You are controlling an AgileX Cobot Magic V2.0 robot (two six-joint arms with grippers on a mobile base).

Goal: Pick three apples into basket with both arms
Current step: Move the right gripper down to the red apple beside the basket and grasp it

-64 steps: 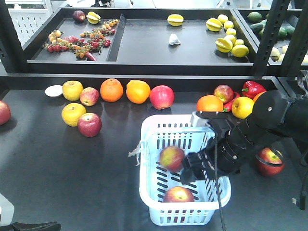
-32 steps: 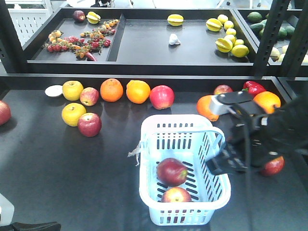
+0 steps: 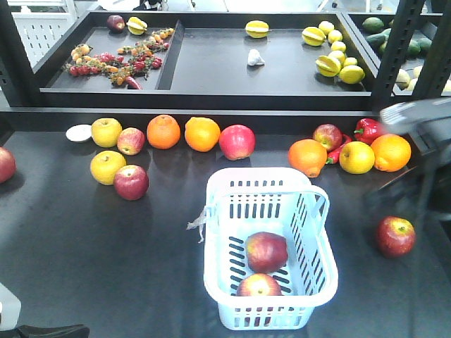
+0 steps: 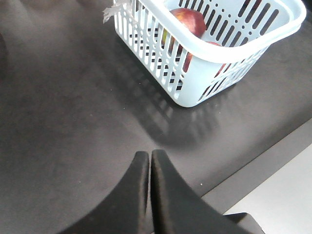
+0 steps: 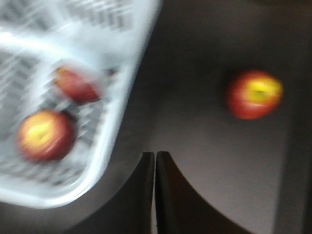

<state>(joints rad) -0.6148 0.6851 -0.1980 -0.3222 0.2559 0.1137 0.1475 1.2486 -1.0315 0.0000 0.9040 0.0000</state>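
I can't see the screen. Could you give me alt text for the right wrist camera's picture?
Blurred view down past the shut right gripper onto a dark table. The pale blue basket at left holds two red apples, and a third apple lies alone on the table at upper right.

oranges (image 3: pixel 163 131) along shelf edge; red pepper (image 3: pixel 369 129) far right; yellow fruit (image 3: pixel 328 65) in rear tray (image 3: pixel 211 63)
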